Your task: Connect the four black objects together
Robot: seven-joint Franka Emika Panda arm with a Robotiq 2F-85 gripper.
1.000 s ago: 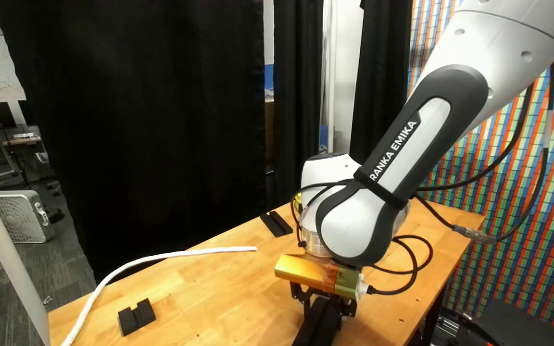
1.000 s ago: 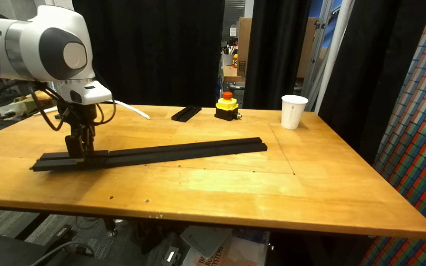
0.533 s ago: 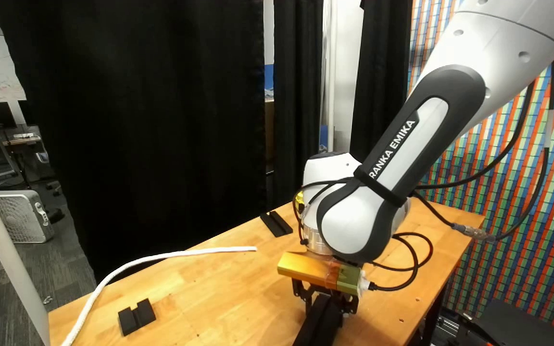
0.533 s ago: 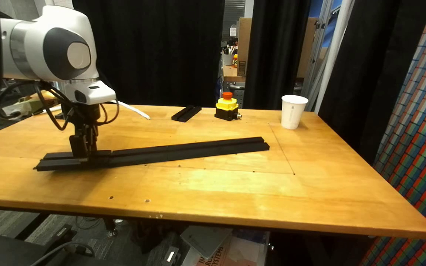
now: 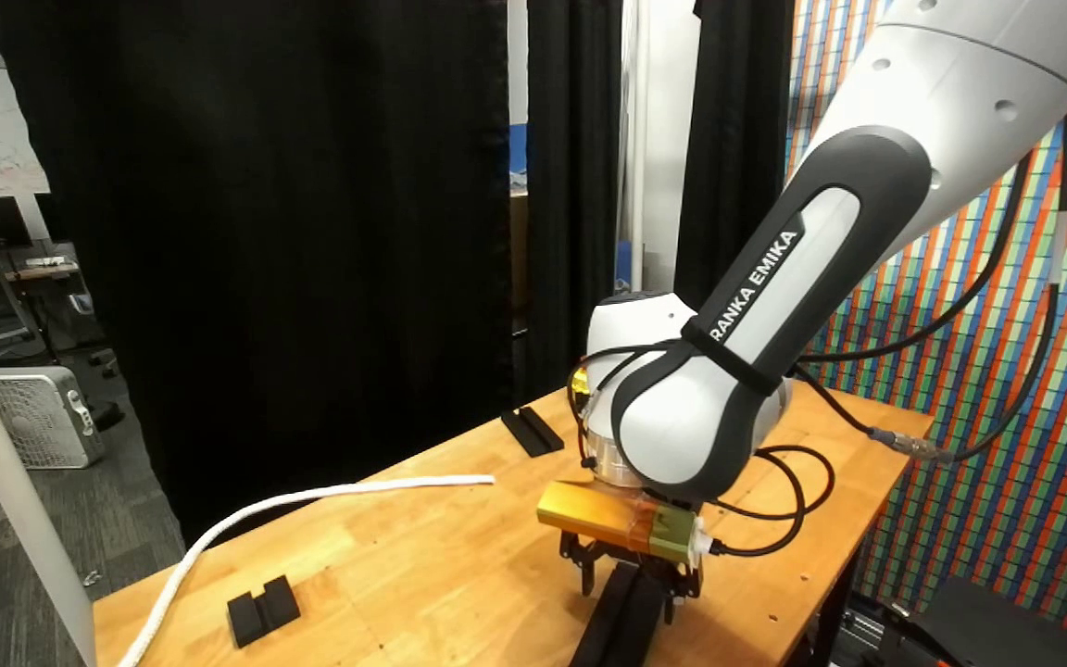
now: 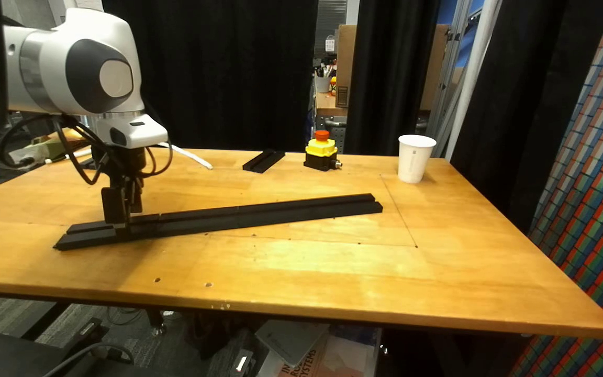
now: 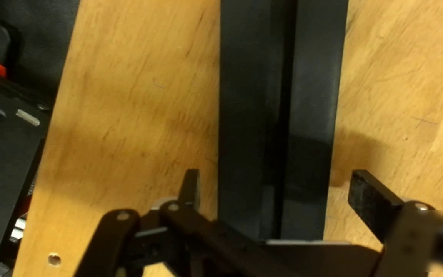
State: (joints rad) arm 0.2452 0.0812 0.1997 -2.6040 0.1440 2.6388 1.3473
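the strip (image 6: 291,212) lies on the table (image 6: 291,277), groove (image 7: 287,77) facing up. its segments (image 6: 202,220) sit end to end in one line; how many cannot be told. in an exterior view the long axis runs across the table at a slight slant: the left end is nearer the front edge; the right end is set farther back and points toward the drawn line (image 6: 399,212), stopping short of it. in the wrist view the axis runs top to bottom with little lean, the groove parallel to it. the gripper (image 7: 274,182) straddles the strip near its left end. the jaws are spread, one on each side, with bare table visible between each jaw and the strip. behind the strip, and apart from it, are a short block (image 6: 264,161), a stop button (image 6: 321,149) and a cup (image 6: 415,159).
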